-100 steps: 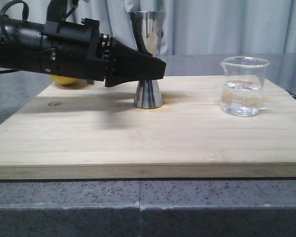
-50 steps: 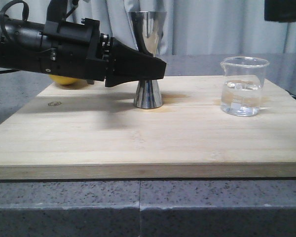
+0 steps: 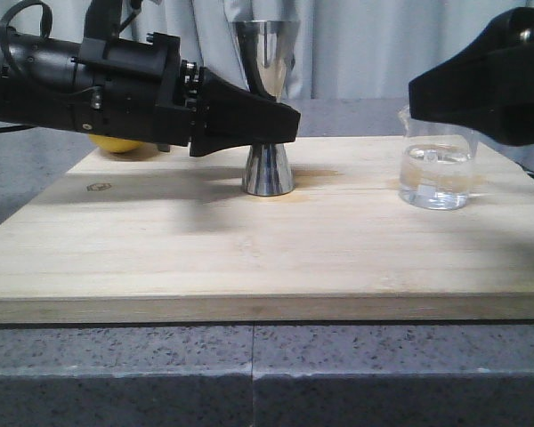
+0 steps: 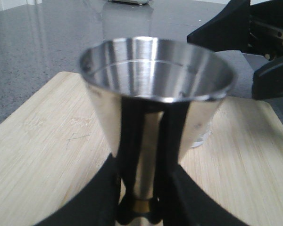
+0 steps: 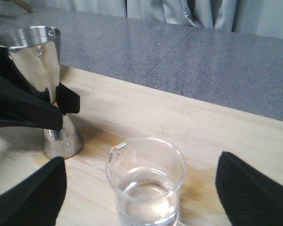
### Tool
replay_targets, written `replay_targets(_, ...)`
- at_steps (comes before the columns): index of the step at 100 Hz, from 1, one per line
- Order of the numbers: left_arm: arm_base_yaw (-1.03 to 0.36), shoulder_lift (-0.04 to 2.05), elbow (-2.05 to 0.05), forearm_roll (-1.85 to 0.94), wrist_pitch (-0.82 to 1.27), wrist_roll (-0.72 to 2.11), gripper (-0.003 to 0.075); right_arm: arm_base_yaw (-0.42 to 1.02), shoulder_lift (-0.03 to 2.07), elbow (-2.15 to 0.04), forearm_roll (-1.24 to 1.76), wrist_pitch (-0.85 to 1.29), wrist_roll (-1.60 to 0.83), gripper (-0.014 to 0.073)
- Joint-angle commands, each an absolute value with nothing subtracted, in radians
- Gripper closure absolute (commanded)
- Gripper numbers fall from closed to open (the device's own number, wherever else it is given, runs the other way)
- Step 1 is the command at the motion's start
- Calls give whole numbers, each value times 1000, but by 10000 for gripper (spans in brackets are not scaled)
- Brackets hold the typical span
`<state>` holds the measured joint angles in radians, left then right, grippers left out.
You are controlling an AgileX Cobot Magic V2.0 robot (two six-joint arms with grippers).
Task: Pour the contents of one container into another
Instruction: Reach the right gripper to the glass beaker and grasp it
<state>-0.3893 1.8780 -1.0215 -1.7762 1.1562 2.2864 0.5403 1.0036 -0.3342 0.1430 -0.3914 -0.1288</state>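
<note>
Clear glass beaker, part full, upright on right of wooden board | right gripper wide open, empty, fingers either side, should close squarely below rim | left gripper clamps steel jigger waist, centre-left.

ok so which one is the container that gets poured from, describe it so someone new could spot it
On the pale wooden board, look to the robot's right, away from the steel jigger the left gripper is holding. The clear glass beaker stands there upright, partly filled with clear liquid, between the right gripper's open fingers. It is see-through with a pouring lip, unlike the mirror-bright jigger.
</note>
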Motion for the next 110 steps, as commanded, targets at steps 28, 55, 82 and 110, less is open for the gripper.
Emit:
replay_targets(28, -400, 1838, -1048, -1852, 1257, 2287, 584, 545, 1099, -301, 128, -671, -128, 8)
replay_targets(55, -400, 1838, -1048, -1852, 1257, 2287, 584, 545, 1209, -301, 128, -774, -97, 8)
replay_targets(82, -400, 1838, -1048, -1852, 1257, 2287, 584, 545, 1295, -301, 128, -851, -77, 8)
replay_targets(110, -400, 1838, -1048, -1852, 1257, 2287, 584, 545, 1345, -301, 128, -882, -77, 15)
